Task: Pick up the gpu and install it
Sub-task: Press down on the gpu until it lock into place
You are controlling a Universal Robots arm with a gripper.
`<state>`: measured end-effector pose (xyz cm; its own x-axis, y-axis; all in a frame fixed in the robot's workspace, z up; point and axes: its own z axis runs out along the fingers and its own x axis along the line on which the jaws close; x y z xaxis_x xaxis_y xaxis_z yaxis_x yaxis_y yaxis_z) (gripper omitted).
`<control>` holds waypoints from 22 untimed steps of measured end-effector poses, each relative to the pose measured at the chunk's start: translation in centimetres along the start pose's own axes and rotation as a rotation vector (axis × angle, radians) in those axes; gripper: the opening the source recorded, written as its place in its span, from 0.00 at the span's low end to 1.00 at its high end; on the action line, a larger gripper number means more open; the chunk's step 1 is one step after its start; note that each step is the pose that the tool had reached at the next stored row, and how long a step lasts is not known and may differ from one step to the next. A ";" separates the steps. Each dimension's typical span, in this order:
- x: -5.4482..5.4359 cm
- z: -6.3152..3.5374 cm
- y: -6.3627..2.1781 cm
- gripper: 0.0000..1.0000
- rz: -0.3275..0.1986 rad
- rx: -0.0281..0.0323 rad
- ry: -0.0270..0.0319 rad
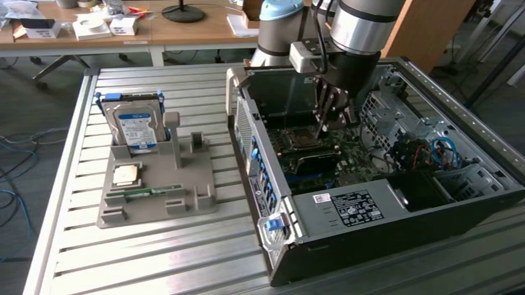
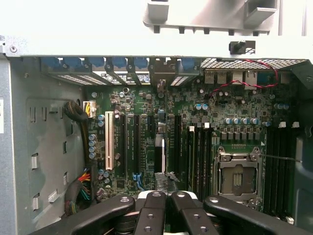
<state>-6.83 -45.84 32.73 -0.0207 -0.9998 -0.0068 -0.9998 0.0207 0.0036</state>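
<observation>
Inside the open computer case (image 1: 394, 209), the claw (image 2: 165, 208) is closed and apart from the gpu (image 2: 160, 159), which stands upright in its slot on the motherboard.

The gpu (image 2: 160, 156), thin dark card; upright edge-on in its motherboard slot.

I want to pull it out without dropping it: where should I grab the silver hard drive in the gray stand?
Probably come from above and pinch its free top edge across the thin flat faces. The hard drive stands upright, its lower end in the gray stand.
</observation>
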 end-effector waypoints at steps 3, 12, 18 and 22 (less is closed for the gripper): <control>0.0 0.19 0.00 0.11 0.000 0.0001 -0.0001; 0.0 0.80 0.00 0.11 0.000 0.0000 0.0000; -0.3 0.92 0.01 0.11 0.000 0.0000 -0.0010; -0.5 1.12 0.05 0.11 0.000 0.0000 -0.0056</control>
<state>-6.87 -45.37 31.62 -0.0207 -0.9997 -0.0124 -0.9998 0.0206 0.0036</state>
